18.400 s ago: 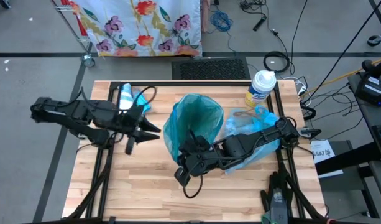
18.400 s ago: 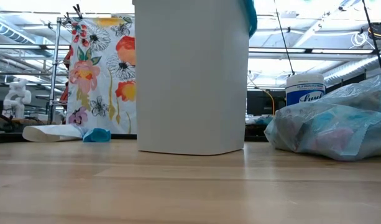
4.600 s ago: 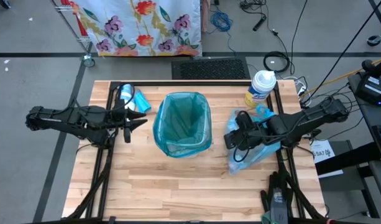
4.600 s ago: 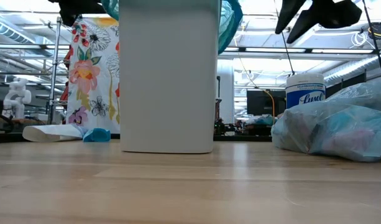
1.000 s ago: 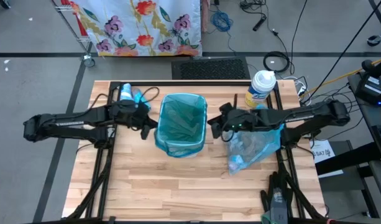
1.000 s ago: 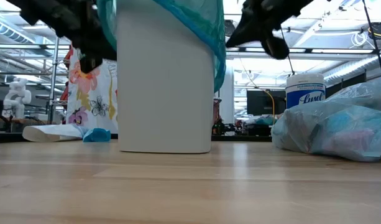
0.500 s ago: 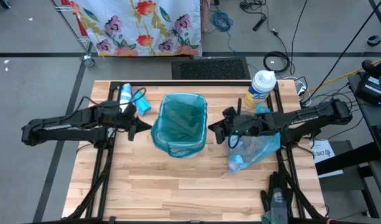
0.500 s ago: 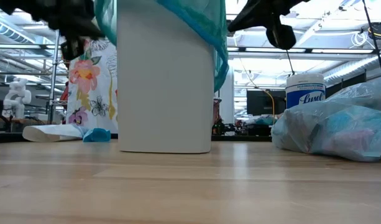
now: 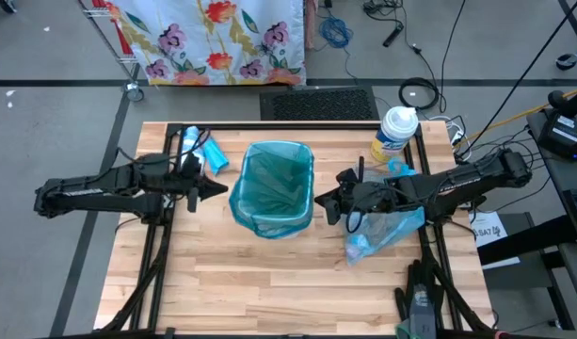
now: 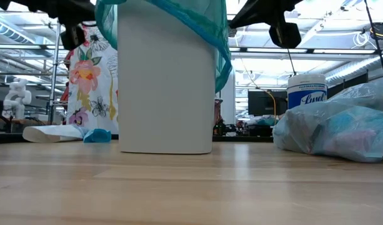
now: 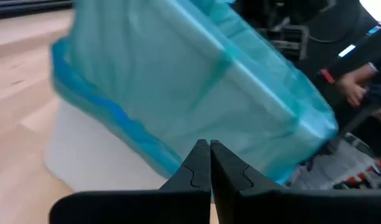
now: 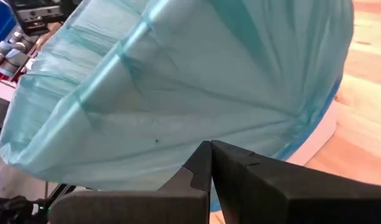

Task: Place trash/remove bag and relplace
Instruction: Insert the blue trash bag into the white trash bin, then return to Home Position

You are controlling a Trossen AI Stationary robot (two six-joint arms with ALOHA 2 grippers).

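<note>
A white bin (image 10: 166, 87) stands mid-table, lined with the teal-green bag (image 9: 272, 184), whose edge is folded over the rim and hangs down outside (image 10: 207, 31). My left gripper (image 9: 222, 188) is shut just off the bin's left side, at rim height, with nothing between its fingers (image 11: 209, 149). My right gripper (image 9: 317, 200) is shut close by the bin's right side, facing the bag's overhang (image 12: 178, 93). The filled pale-blue bag (image 9: 387, 226) lies on the table at the right under my right arm; the trash shows through it as dim blue and pink shapes (image 10: 338, 128).
A white wipes canister (image 9: 397, 130) stands at the far right behind the filled bag. A white roll and blue packets (image 9: 199, 151) lie at the far left corner. A floral cloth (image 9: 213, 38) hangs beyond the table. Bare wood lies along the near edge.
My left gripper has come down beside the bin's left rim. My right gripper has shifted toward the far edge beside the bin and has come down slightly. The left has closed and the right stayed shut; the bag's overhang stays on the bin.
</note>
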